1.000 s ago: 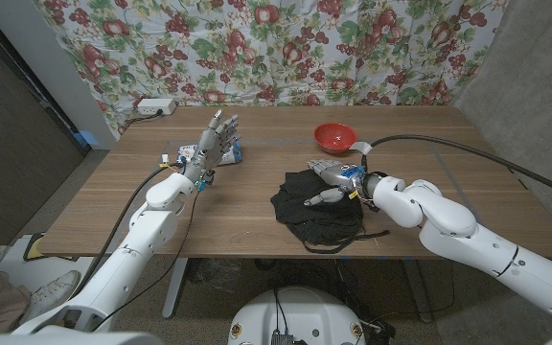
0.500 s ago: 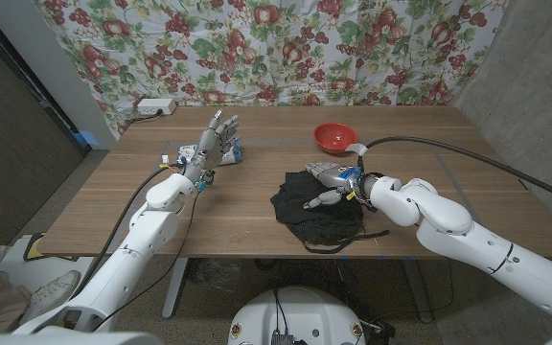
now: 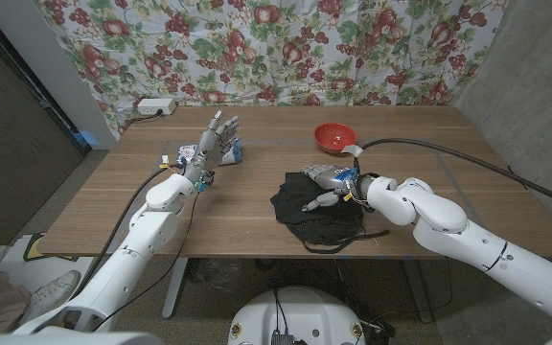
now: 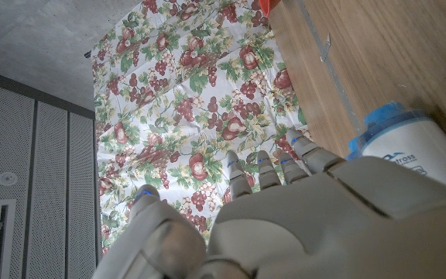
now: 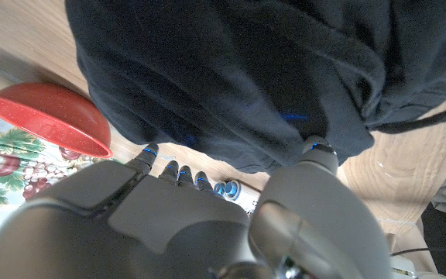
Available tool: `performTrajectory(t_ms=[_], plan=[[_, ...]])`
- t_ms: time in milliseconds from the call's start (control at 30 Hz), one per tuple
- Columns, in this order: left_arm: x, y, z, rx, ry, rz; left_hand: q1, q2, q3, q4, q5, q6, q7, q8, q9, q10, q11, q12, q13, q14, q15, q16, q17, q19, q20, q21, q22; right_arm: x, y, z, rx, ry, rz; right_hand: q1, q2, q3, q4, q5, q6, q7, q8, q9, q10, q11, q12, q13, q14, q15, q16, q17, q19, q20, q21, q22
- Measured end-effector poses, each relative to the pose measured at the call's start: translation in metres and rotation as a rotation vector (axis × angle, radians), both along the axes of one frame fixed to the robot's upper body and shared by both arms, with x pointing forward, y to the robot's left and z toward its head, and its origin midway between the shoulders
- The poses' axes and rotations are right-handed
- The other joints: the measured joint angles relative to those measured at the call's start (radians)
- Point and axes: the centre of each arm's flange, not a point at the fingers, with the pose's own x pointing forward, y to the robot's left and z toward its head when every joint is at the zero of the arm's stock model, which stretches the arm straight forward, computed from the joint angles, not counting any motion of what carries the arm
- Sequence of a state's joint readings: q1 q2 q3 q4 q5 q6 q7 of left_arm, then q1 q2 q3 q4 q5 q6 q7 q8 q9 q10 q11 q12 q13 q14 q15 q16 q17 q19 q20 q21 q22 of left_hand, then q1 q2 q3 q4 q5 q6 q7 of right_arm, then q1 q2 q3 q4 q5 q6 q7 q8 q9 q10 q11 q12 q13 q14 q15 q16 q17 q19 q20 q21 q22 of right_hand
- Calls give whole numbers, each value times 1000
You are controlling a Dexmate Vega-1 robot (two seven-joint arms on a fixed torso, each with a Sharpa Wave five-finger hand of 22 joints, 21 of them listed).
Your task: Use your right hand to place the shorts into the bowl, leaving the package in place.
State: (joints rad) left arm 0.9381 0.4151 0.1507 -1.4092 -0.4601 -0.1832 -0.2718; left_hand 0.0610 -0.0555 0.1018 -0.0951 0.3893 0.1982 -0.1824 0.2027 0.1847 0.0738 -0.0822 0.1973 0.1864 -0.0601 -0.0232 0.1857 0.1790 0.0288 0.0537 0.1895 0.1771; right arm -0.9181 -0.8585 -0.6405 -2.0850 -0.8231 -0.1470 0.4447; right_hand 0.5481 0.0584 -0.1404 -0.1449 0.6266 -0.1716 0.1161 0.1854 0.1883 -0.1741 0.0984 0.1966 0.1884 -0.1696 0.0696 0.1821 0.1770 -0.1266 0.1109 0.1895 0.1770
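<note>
The right hand (image 3: pixel 326 182) sits a little right of the frame's centre in the head view, over the upper right part of the shorts (image 3: pixel 316 208); its fingers are spread apart over the dark cloth and nothing is gathered between them, so it reads as open and holding nothing, though whether the fingertips press the fabric cannot be told. In the right wrist view the fingertips (image 5: pixel 178 172) lie right against the edge of the black fabric, with the thumb at the same edge, to their right. The shorts lie crumpled on the wooden table (image 3: pixel 429 192), a drawstring loop trailing toward the lower edge of the frame. The red bowl (image 3: pixel 334 137) stands above and just right of the shorts, near but apart from them. Far to the left, the left hand (image 3: pixel 217 144) stands upright with fingers apart, gripping nothing, and the package (image 3: pixel 192 153) with a blue-capped container lies just beside it. As a judgement, the grasp is not yet made, and the risks follow from that: a shallow pinch on one fold could lift only a leg, leaving cloth dragging or draping over the bowl's rim; the trailing drawstring could snag; and the light bowl could be nudged or tipped by the arm or the swinging fabric. The package is well apart, so it seems little threatened
</note>
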Motion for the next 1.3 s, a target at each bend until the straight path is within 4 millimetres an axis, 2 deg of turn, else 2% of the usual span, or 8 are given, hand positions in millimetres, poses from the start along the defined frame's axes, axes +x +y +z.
performTrajectory(t_ms=[200, 367, 533, 1100, 1233, 1300], plan=[[0, 0, 0, 0, 0, -1, 0, 0, -4, 4, 0, 0, 0, 0, 0, 0, 0, 0, 0, 0, 0, 0, 0, 0, 0, 0, 0, 3, 2, -2, -9, 6, 1, 21, 5, 0, 0, 7, 0, 0, 0, 0, 0, 11, 0, 0, 0, 0, 0, 0, 26, -26, 7, 0], [0, 0, -1, 1, 1, -2, 0, 0, -7, 1, 0, 0, 0, 0, 0, 0, 0, 0, 0, 0, 0, 0, 0, 0, 0, 0, 0, 5, 3, -4, -13, 12, 2, 22, 4, 4, -4, 14, 0, 0, 0, 0, 1, 21, 0, 0, -4, 4, 0, 0, 31, -23, 7, -6], [0, 1, -1, 1, 0, -2, 0, 0, -7, 1, 0, 0, 0, 0, 0, 0, 0, 0, 0, 0, 0, 0, 0, 0, 0, 0, 0, 7, 3, -6, -14, 16, -1, 41, 1, 4, -4, 21, 0, 0, 7, 0, 2, 59, 8, -3, -1, 35, 0, 0, 64, -21, 15, -6], [-1, 1, -1, 1, -1, -2, 0, 0, -7, 1, 0, 0, 0, 0, 0, 0, 0, 0, 0, 0, 0, 0, 0, 0, 0, 0, 0, 16, 4, -11, -12, 34, -1, 55, -5, 4, -4, 26, 0, 0, 15, 0, 2, 59, 15, -2, -1, 37, 10, 0, 78, -23, 15, -6], [-1, 1, 0, 1, -2, -2, 0, 0, -14, 3, 0, 0, 0, 0, 0, 0, 0, 0, 0, 0, 0, 0, 0, 0, 0, 0, 0, 17, 4, -12, -10, 38, -2, 67, -4, 4, -4, 30, 0, 0, 25, 0, 2, 59, 19, -2, -1, 51, 11, 0, 85, -16, 15, -6], [-1, 1, 0, 1, -2, -2, 0, 0, -14, 3, 0, 0, 0, 0, 0, 0, 0, 0, 0, 0, 0, 0, 0, 0, 0, 0, 0, 17, 4, -12, -9, 39, -1, 73, -10, 0, 0, 30, 0, 0, 32, 0, 2, 59, 23, -2, -2, 67, 11, 0, 104, -11, 15, -6]])
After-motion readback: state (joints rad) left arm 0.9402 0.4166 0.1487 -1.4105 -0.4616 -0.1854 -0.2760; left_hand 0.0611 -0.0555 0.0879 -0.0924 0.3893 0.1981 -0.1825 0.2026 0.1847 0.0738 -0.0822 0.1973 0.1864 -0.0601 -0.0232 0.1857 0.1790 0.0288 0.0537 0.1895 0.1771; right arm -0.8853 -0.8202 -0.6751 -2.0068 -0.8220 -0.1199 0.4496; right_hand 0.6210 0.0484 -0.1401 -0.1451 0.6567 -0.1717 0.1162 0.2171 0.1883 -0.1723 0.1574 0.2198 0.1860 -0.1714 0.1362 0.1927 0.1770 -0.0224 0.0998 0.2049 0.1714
